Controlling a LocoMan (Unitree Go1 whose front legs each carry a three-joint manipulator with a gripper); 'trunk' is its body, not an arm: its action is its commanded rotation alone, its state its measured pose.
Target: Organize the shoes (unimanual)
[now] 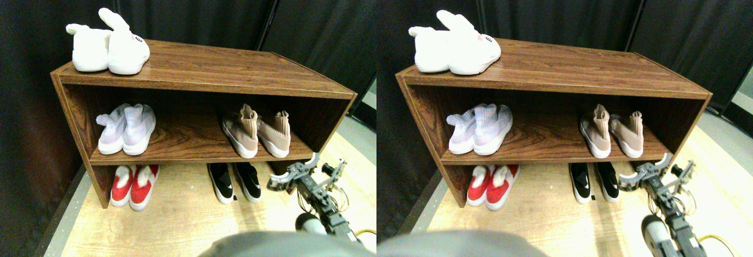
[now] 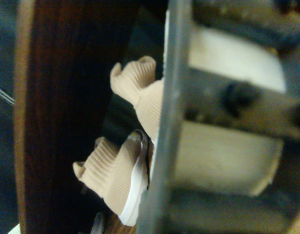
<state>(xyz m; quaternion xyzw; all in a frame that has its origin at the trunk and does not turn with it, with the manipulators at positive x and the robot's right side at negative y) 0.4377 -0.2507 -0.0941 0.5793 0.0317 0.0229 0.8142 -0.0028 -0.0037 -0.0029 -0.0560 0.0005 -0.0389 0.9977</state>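
Step in hand: judged from the layout, the right pincer (image 1: 297, 173) is at the lower right of the frame, just outside the shelf unit (image 1: 194, 72), level with the tan pair; the likely job is squaring up those shoes.
Pincer state: jaws stand apart in the stereo view, nothing between them.
Task's thing: tan sock sneakers (image 1: 256, 131), right of centre on the middle shelf, both toes turned toward the back of the shelf, the two not quite parallel; the wrist view shows both ribbed collars (image 2: 132, 80) close ahead.
Doing it well: come in level under the top board, take one shoe by the collar or heel and not the white sole (image 2: 135, 187), and keep clear of the unit's right side panel.
Risk: a push at the collar could tip the shoe over.
Count, white shoes (image 1: 109, 48): two, upper left, on top of the unit.
Count, pale lilac shoes (image 1: 126, 130): two, left of the middle shelf.
Count, tan: two.
Count, red shoes (image 1: 135, 185): two, lower left on the floor.
Count, black slip-ons (image 1: 234, 182): two, lower centre on the floor.
Total: ten shoes, five pairs.
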